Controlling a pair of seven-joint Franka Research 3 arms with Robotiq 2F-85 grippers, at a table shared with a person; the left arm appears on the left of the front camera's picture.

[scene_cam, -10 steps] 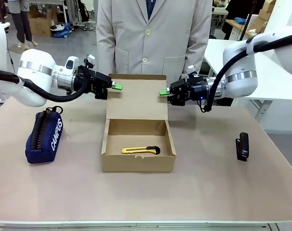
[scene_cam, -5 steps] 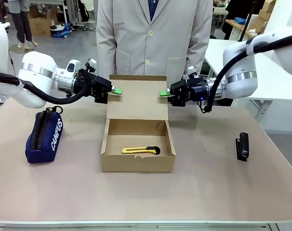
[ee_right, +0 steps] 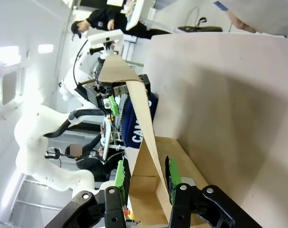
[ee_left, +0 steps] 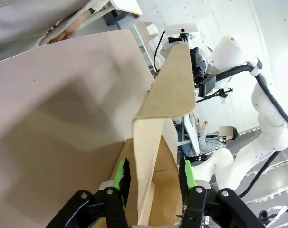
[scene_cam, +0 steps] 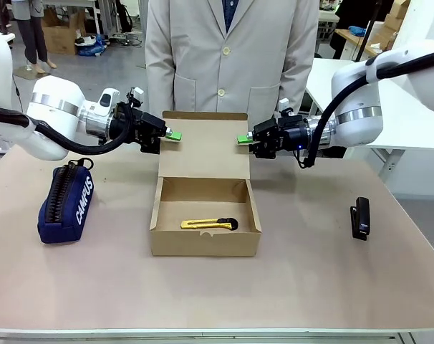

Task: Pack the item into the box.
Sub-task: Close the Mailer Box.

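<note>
- The utility knife point(scene_cam: 208, 224) lies flat on the floor of the box point(scene_cam: 203, 245), close to the front wall and roughly centred between the side walls.
- Its long axis runs left to right across the tabletop point(scene_cam: 310, 276), parallel to the front wall. The black end points to the robot's right, the yellow end to the robot's left.
- The box is open. Its flap lid point(scene_cam: 204, 147) stands upright from the far wall, facing the robot.
- Left gripper point(scene_cam: 174, 135): at the upper left edge of the flap lid, fingers pointing toward the middle. In the left wrist view the cardboard edge passes between the green pads point(ee_left: 121, 178). The gripper is open around the flap lid.
- Right gripper point(scene_cam: 241, 140): at the upper right edge of the flap lid, fingers pointing toward the middle. In the right wrist view the cardboard passes between the green pads point(ee_right: 119, 175). Whether they press on it cannot be told.
- Neither gripper touches the utility knife.
- A navy pencil case point(scene_cam: 65, 201) lies on the tabletop, well to the left of the box.
- A black stapler point(scene_cam: 360, 217) lies well to its right.
- A person point(scene_cam: 228, 57) in a light coat stands at the far side, behind the flap lid.
</note>
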